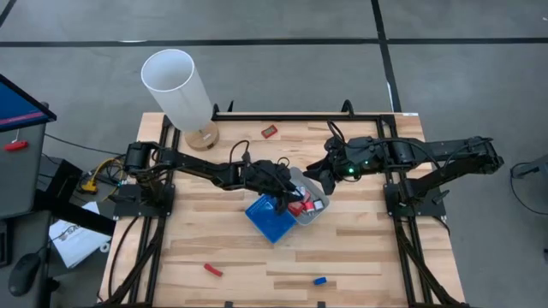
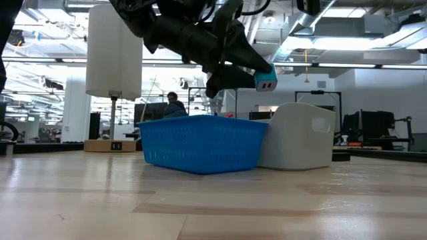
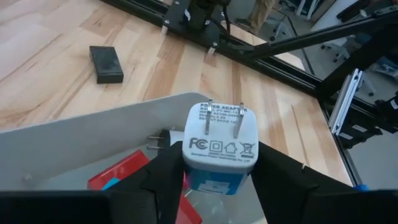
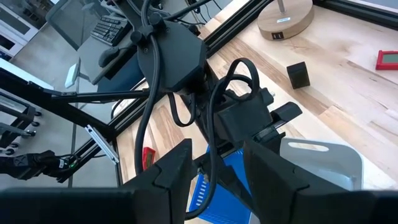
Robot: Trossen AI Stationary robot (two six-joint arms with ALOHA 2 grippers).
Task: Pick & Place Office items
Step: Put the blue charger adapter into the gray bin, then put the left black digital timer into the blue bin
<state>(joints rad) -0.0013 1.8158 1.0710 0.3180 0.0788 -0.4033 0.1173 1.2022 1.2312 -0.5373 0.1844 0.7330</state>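
My left gripper is shut on a white-and-blue power adapter with two metal prongs, one of the office items. It hangs over the clear-grey tray, which holds red pieces and stands against the blue tray. In the low view the adapter is well above the grey tray. My right gripper waits open and raised at the right of the trays, nothing between its fingers. My left gripper pinches the adapter by two opposite sides between its two fingers, at their free ends. The fingers come from the table's left, slanting down. The adapter's pronged face points toward the wrist camera. It is lifted clear above the grey tray.
Loose pieces lie on the table: a red one at the far edge, a black block nearby, a red one and a blue one at the near edge. A tall white cylinder on a wooden base stands far left.
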